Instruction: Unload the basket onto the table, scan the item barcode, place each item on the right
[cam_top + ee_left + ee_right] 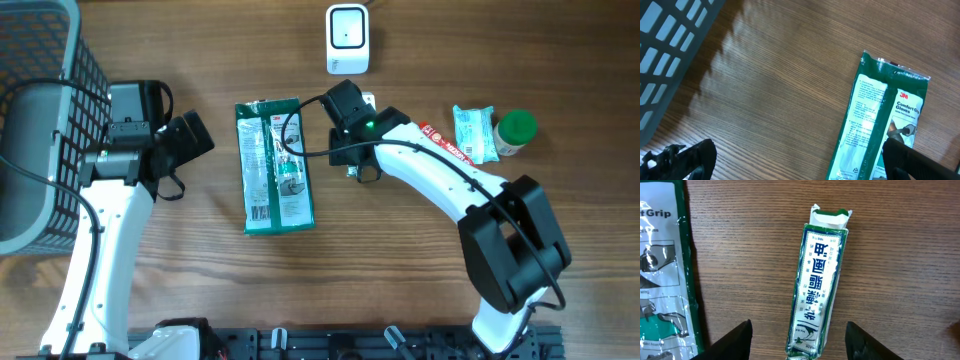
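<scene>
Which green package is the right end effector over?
The slim green-and-white box with Chinese lettering, framed by the open right end effector; the wide glove pack lies off to its side.

box (817, 287): lower end cropped | gloves pack (865, 125): bottom cropped

The counter (400, 260) is matt, fine-grained brown wood, the gloves pack (274, 165) is glossy, crinkled plastic film catching glare, the slim green-and-white carton (817, 290) looks like smooth printed card, the basket (40, 60) is matt grey plastic lattice, and the right fingers (732, 342) are dull black plastic.
</scene>
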Tool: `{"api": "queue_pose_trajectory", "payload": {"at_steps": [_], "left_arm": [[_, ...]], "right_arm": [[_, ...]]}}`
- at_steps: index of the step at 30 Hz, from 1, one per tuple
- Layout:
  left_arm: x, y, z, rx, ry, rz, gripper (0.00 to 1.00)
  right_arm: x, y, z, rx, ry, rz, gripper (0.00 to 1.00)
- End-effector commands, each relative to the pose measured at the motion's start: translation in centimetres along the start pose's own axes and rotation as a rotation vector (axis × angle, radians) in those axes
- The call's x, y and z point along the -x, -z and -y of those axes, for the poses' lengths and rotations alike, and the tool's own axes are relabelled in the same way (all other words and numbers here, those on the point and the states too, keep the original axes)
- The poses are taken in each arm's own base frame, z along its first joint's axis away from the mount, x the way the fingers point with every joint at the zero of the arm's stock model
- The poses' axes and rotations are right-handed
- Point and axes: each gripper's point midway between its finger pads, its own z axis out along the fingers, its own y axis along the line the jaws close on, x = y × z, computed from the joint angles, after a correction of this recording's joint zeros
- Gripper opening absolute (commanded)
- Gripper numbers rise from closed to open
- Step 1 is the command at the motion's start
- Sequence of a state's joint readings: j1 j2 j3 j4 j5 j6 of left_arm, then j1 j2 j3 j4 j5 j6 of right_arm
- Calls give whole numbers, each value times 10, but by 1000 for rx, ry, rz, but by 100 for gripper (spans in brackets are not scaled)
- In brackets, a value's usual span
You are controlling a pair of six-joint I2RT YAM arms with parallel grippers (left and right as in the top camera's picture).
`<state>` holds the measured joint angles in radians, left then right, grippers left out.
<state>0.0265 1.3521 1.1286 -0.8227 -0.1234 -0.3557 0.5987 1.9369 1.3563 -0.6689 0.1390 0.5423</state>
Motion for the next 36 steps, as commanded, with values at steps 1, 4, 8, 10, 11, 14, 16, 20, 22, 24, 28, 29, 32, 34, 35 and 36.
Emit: {"api": "queue_pose_trajectory", "payload": {"at_steps": [1, 4, 8, 10, 11, 14, 16, 20, 22, 24, 28, 29, 32, 34, 35, 36], "left_arm": [[3, 0, -2, 8, -7, 9, 100], [3, 0, -2, 8, -7, 9, 100], [3, 0, -2, 9, -6, 9, 100], [3, 0, -2, 8, -7, 9, 100], [3, 0, -2, 9, -7, 9, 100], [3, 0, -2, 8, -6, 9, 100], [3, 0, -2, 8, -6, 9, 100], [3, 0, -2, 8, -7, 9, 100], [3, 0, -2, 8, -7, 9, 100], [3, 0, -2, 8, -7, 9, 100], [3, 0, -2, 9, -6, 9, 100], [3, 0, -2, 8, -7, 9, 100], [3, 0, -2, 8, -7, 9, 100], [3, 0, -2, 8, -6, 9, 100], [3, 0, -2, 9, -7, 9, 100], [3, 0, -2, 8, -6, 9, 100]], "right_arm": [[-14, -22, 6, -34, -30, -54, 60], [-17, -29, 8, -48, -27, -64, 59], [-16, -32, 13, -75, -23, -57, 59], [-13, -32, 18, -97, -20, -45, 59], [-13, -32, 19, -101, 10, -46, 59], [-12, -32, 25, -112, 17, -52, 59], [-12, -32, 30, -118, 8, -60, 58], [-11, -33, 35, -124, 16, -65, 57], [-11, -33, 37, -126, 24, -66, 55], [-10, -33, 38, -127, 22, -67, 55], [-8, -34, 36, -118, 62, -61, 55], [-8, -34, 33, -100, 95, -62, 56], [-8, -35, 27, -67, 167, -70, 55], [-10, -36, 28, -70, 168, -72, 53], [-12, -37, 29, -70, 167, -75, 53], [-14, -38, 30, -72, 166, -80, 52]]}}
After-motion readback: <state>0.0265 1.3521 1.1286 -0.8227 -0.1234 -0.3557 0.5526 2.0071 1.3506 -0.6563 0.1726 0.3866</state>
